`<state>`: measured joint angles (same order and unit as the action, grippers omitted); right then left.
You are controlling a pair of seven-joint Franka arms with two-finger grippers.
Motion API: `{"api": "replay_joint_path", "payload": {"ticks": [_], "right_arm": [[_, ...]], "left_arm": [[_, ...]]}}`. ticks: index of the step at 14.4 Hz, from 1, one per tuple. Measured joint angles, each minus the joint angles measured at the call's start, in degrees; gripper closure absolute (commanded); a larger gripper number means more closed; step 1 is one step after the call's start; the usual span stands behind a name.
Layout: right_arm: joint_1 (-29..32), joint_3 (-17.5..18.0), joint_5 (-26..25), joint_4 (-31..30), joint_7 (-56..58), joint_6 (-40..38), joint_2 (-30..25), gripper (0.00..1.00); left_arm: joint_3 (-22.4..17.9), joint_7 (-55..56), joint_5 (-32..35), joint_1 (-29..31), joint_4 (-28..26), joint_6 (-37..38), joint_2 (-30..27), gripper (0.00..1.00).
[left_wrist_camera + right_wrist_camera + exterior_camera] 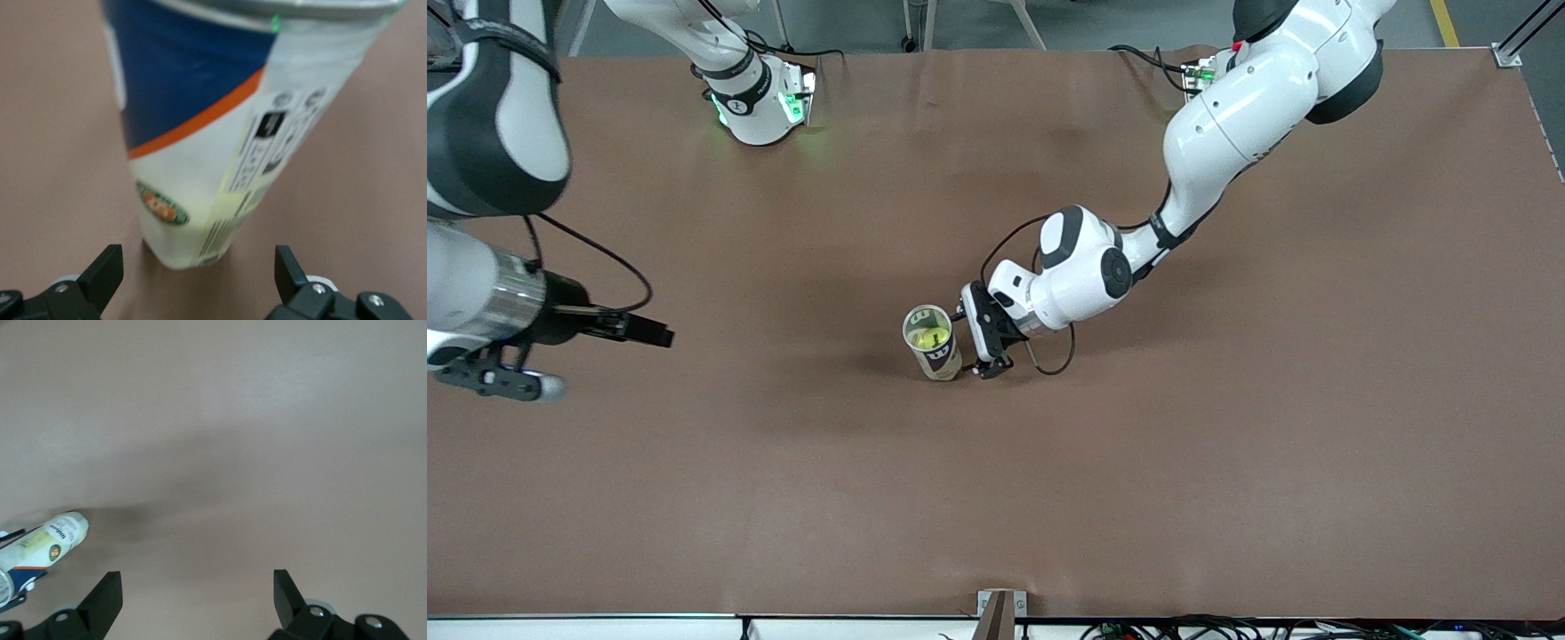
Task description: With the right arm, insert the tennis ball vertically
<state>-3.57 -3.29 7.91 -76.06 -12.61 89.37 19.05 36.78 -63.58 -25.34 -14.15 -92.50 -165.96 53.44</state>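
Beside left gripper (978, 342), can (932, 342), label unreadable

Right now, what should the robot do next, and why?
Probably draw the left tool straight back from the upright clear plastic tube: its fingers stand open beside it, and the yellow-green tennis ball already sits inside. The right tool moves, open, over bare table.

The white left arm reaches down from the frame's upper right to its centre, its black two-finger left gripper (989, 333) low with fingers spread apart. The black right gripper (507, 378) is moving at the middle left edge, fingers wide.
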Motion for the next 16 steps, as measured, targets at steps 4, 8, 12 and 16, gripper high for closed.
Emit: {"api": "replay_joint_path", "payload": {"ticks": [4, 8, 12, 16], "right_arm": [[4.5, -0.5, -0.6, 0.5, 2.5, -1.9, -2.3, 0.0], [6.5, -0.7, -5.9, 0.8, 6.4, -2.5, -8.0, 0.0], [8.5, -0.5, -9.0, 0.8, 10.2, -1.7, -10.7, 0.0], [8.6, -0.3, -9.1, -1.7, 10.9, 1.0, -11.4, 0.0]], "left_arm": [[0.0, 0.2, 0.0, 1.5, -2.2, 1.9, -1.2, 0.0], [-4.5, 1.0, 0.0, 3.1, -2.0, 15.2, -6.0, 0.0], [-13.2, 6.6, 5.1, 4.1, -0.9, 31.0, -14.1, 0.0], [-18.7, 18.2, 16.7, 5.0, 1.4, 41.0, -19.4, 0.0]]}}
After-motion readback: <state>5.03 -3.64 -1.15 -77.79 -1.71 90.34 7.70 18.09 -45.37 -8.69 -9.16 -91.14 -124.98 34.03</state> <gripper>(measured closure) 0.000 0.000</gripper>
